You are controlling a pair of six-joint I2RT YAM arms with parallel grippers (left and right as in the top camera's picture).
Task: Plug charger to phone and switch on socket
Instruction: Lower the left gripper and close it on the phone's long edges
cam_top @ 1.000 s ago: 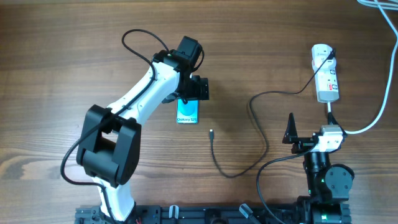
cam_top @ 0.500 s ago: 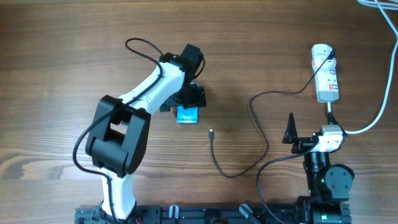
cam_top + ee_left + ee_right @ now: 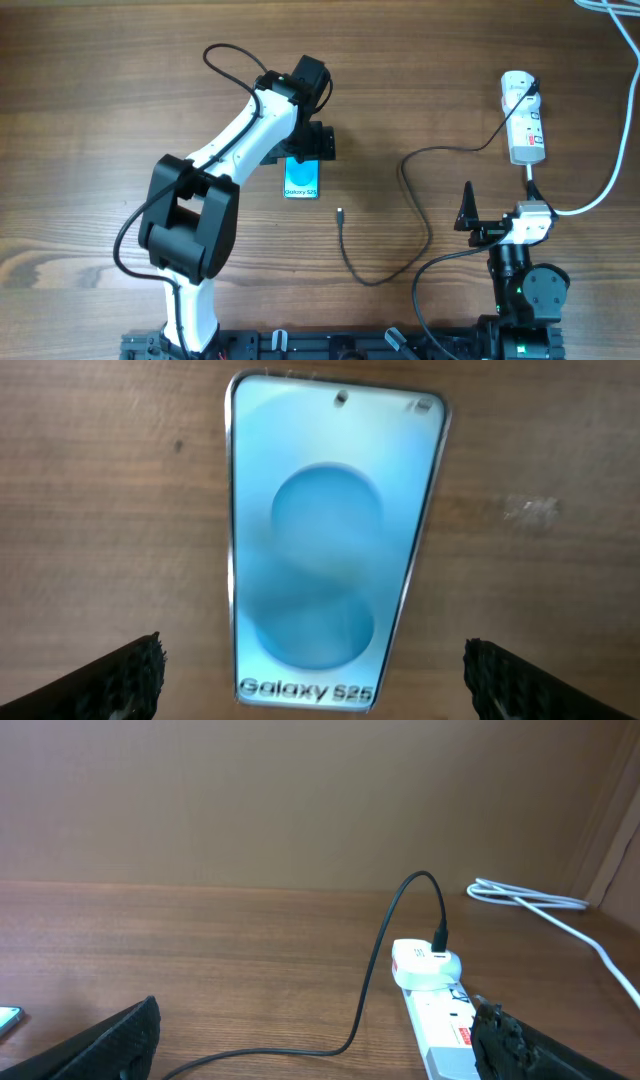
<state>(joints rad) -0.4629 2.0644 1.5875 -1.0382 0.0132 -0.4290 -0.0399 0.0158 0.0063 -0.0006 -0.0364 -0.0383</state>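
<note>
The phone (image 3: 301,181) lies flat on the table, cyan screen up, "Galaxy S25" text at its near end; it fills the left wrist view (image 3: 325,540). My left gripper (image 3: 308,146) hovers over the phone's far end, open, fingers either side of it (image 3: 315,680), not touching. The black charger cable (image 3: 420,215) loops across the table; its metal-tipped plug (image 3: 340,212) lies free right of the phone. The white socket strip (image 3: 523,118) lies at the far right, also in the right wrist view (image 3: 440,1005). My right gripper (image 3: 468,212) is open and empty above the right side of the table.
A thick white cable (image 3: 618,160) runs along the right edge, also seen in the right wrist view (image 3: 540,905). The wooden table (image 3: 120,100) spreads left of the arm.
My left gripper shifted slightly back over the phone's far end, uncovering more of the screen. The right arm, cable and socket have not moved.
</note>
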